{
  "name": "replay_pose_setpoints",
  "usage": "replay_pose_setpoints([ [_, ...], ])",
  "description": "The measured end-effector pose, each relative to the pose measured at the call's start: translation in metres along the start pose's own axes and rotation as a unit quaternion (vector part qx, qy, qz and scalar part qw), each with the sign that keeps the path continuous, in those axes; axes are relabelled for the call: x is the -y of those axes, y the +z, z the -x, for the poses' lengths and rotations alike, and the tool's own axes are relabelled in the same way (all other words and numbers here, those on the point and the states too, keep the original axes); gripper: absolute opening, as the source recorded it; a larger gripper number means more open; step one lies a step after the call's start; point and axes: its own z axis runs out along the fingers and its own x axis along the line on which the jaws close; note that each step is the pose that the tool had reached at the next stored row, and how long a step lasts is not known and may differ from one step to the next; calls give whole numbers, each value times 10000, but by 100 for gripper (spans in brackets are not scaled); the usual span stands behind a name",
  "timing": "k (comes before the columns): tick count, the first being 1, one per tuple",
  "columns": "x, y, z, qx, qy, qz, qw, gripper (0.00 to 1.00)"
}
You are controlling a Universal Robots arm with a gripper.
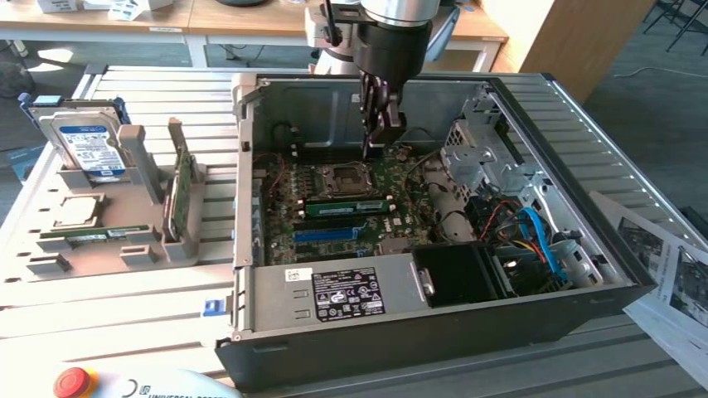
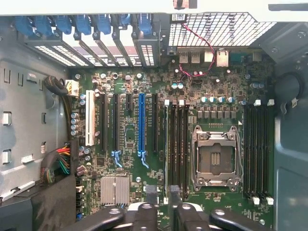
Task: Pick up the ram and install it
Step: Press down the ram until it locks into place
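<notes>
**Gripper.** The black two-fingered gripper point(image 1: 376, 141) point(image 2: 162, 204) hangs upright inside the open grey metal computer case point(image 1: 245, 191), above the green motherboard point(image 2: 130, 139). Its fingers point(image 2: 150, 207) are mostly shut and still closing. A narrow gap lies between them, bare board shows through it, and nothing is grasped.

**Task item.** A long, narrow green ram stick point(image 1: 345, 206) stands on edge on the board, lower than the fingers and apart from them. It lies between the silver square processor socket point(image 1: 343, 176) and the blue plastic expansion slot point(image 1: 332, 235). Judgement: it sits in one of the black memory slots point(image 2: 176, 144). It stands upright because such a slot takes the contact edge downward. Whether it is fully seated, or its end latches closed, cannot be told.

**Alignment.** In the wrist view the bank of memory slots runs straight out from the fingertips, beginning just beyond them. Judgement: the gripper is squared to that bank so that the fingers can take a stick by its two flat faces.

**Second stick.** A like green stick point(image 1: 94, 235) stands on edge in the grey plastic holder tray point(image 1: 122, 253). It is outside the case and well apart from the fingers, toward the exterior view's left. Judgement: the recess keeps it in a fixed, known position for collection.
</notes>
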Motion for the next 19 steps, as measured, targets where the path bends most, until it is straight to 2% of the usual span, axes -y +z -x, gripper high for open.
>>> replay_pose_setpoints([
  [2, 0, 0, 0, 0, 0, 0, 10000, 11],
  [19, 1, 0, 0, -1, 0, 0, 10000, 11],
])
